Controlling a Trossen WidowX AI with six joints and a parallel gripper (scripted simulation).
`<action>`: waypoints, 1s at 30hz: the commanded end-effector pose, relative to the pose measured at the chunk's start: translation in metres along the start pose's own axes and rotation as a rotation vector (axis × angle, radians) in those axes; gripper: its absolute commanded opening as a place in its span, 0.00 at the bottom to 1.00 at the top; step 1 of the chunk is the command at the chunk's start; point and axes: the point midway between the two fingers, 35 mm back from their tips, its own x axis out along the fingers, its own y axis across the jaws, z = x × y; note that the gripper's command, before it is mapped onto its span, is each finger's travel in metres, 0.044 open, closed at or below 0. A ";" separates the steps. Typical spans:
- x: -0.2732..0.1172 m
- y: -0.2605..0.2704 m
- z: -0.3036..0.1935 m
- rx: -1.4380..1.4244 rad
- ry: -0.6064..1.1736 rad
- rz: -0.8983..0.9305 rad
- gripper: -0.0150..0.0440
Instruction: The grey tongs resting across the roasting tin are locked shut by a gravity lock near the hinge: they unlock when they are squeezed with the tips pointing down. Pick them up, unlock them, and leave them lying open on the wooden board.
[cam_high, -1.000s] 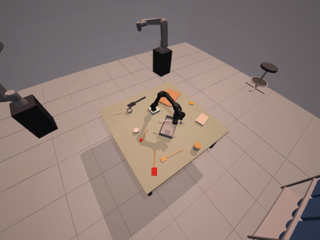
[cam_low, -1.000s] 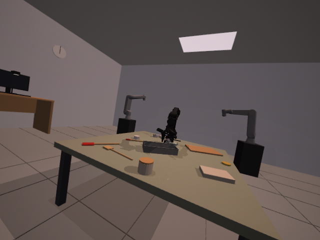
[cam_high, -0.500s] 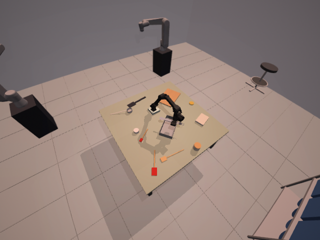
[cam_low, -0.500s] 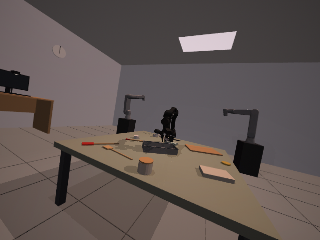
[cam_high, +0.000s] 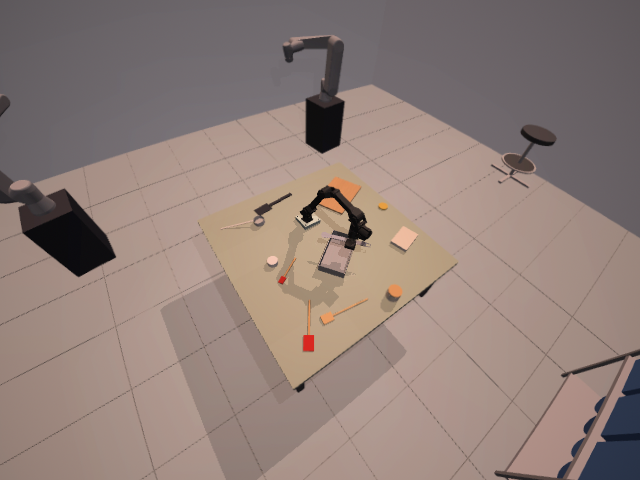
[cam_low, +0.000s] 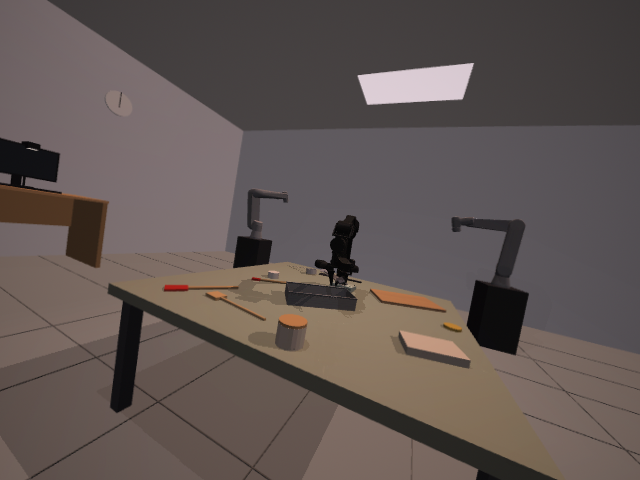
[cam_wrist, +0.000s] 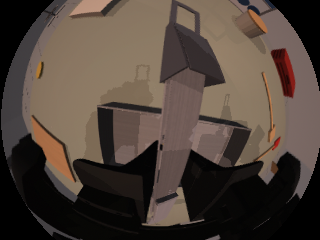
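Grey tongs (cam_wrist: 179, 110) sit clamped in our gripper (cam_wrist: 167, 183) just above the roasting tin (cam_high: 333, 258), their long axis near level, so we judge tips must swing downward.

Roasting tin (cam_high: 333, 260) walls sit below the hand (cam_high: 351, 243).

table (cam_high: 248, 289): tan, square, dark legs
centre: tin (cam_high: 334, 258)
beyond tin: wooden board (cam_high: 341, 193), arm base (cam_high: 307, 221)
right of tin: pink block (cam_high: 404, 238), orange disc (cam_high: 383, 206)
near tin: lidded jar (cam_high: 394, 292), red spatula (cam_high: 308, 333), tan spatula (cam_high: 341, 311)
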 end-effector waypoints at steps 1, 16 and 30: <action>-0.010 0.024 0.013 -0.054 -0.013 -0.007 0.00; -0.031 0.125 0.041 -0.269 -0.027 -0.004 0.00; -0.049 0.222 0.042 -0.466 -0.031 0.008 0.00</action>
